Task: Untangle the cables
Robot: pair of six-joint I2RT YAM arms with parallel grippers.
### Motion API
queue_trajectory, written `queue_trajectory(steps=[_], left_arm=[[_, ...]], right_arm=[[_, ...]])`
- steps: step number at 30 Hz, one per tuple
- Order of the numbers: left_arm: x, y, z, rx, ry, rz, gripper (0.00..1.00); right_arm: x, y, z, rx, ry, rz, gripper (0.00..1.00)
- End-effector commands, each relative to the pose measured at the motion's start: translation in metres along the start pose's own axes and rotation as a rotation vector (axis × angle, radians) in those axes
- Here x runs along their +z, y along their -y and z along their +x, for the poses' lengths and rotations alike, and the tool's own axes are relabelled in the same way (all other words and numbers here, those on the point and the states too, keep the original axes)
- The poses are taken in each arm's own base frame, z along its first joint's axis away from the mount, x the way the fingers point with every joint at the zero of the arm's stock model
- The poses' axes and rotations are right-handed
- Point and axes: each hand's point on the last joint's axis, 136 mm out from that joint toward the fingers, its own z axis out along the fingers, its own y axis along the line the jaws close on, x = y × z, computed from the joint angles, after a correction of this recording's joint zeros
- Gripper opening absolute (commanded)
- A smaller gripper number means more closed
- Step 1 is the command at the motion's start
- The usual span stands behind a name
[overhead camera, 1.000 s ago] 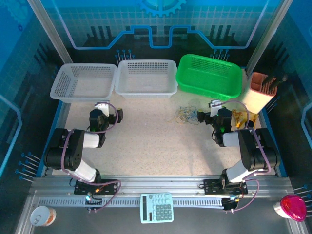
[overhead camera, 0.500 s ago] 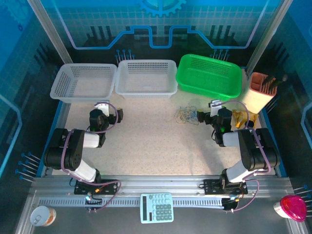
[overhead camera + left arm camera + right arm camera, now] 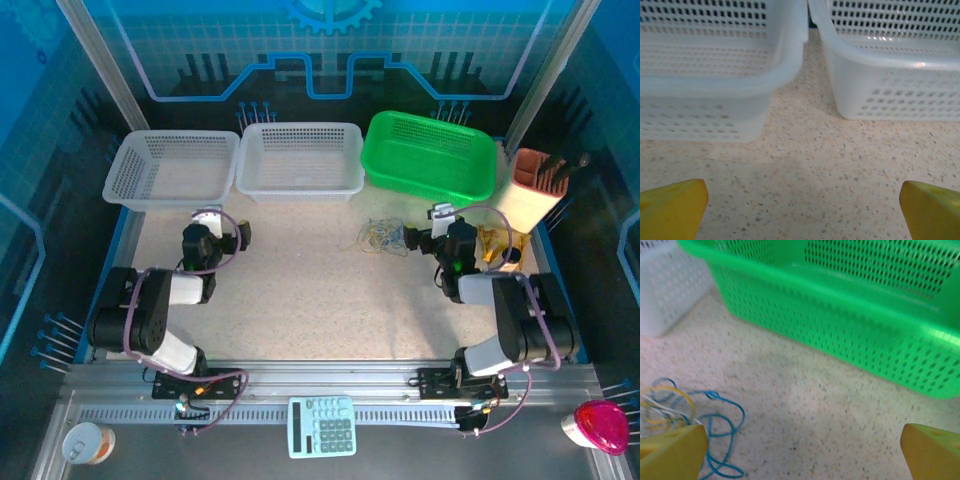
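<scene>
Right gripper [image 3: 800, 456]: gaped wide on nothing over the speckled table [image 3: 805, 405], and up close showed the cables [image 3: 714, 395] as blue, yellow and white loops at lower left, short of the green basket [image 3: 840, 340]. Left gripper [image 3: 802, 210]: likewise spread and empty, faced two white baskets [image 3: 715, 85]. From overhead, shrank that tangle to a small knot just beside the right gripper, well apart from the left, with blue panelled walls [image 3: 330, 40] around.
</scene>
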Motion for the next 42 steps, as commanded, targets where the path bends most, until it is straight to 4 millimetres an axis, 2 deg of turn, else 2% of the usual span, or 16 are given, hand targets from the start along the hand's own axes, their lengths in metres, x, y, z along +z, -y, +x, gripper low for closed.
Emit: queue_trajectory(steps=[1, 5, 7, 11, 14, 16, 19, 20, 22, 26, 32, 38, 42], left_arm=[[-0.011, -0.016, -0.025, -0.042, 0.049, -0.094, 0.99], [-0.019, -0.02, -0.048, -0.066, 0.026, -0.131, 0.99], [-0.023, -0.019, -0.061, -0.089, 0.0, -0.137, 0.99], [-0.038, -0.008, -0.095, -0.193, -0.031, -0.098, 0.99], [-0.057, 0.003, -0.115, -0.272, -0.037, -0.049, 0.99], [-0.068, 0.007, -0.118, -0.308, -0.058, -0.035, 0.99], [-0.083, 0.023, -0.115, -0.364, -0.116, 0.038, 0.99], [-0.088, 0.031, -0.113, -0.378, -0.129, 0.068, 0.99], [-0.096, 0.046, -0.107, -0.382, -0.154, 0.116, 0.99], [-0.109, 0.085, -0.093, -0.335, -0.199, 0.207, 0.99], [-0.127, 0.139, -0.086, -0.273, -0.241, 0.344, 0.99], [-0.126, 0.159, -0.071, -0.259, -0.275, 0.393, 0.99], [-0.126, 0.165, -0.074, -0.263, -0.272, 0.414, 0.99]], right_arm=[[-0.023, 0.001, -0.032, -0.019, 0.061, 0.038, 1.0], [-0.046, 0.015, -0.062, 0.081, 0.037, 0.093, 1.0], [-0.055, 0.014, -0.072, 0.162, 0.002, 0.07, 1.0], [-0.076, 0.032, -0.085, 0.518, -0.103, 0.145, 1.0], [-0.08, 0.023, -0.1, 0.51, -0.143, 0.079, 1.0], [-0.084, 0.011, -0.103, 0.483, -0.175, 0.009, 1.0], [-0.087, -0.01, -0.092, 0.469, -0.256, -0.092, 0.99], [-0.087, -0.014, -0.097, 0.482, -0.27, -0.111, 0.97], [-0.082, -0.022, -0.085, 0.515, -0.337, -0.127, 0.95], [-0.06, -0.044, -0.058, 0.51, -0.457, -0.143, 0.89], [-0.02, -0.05, -0.021, 0.501, -0.567, -0.001, 0.91], [0.017, -0.073, 0.004, 0.446, -0.644, 0.023, 0.9], [0.034, -0.096, 0.022, 0.404, -0.707, 0.003, 0.88]])
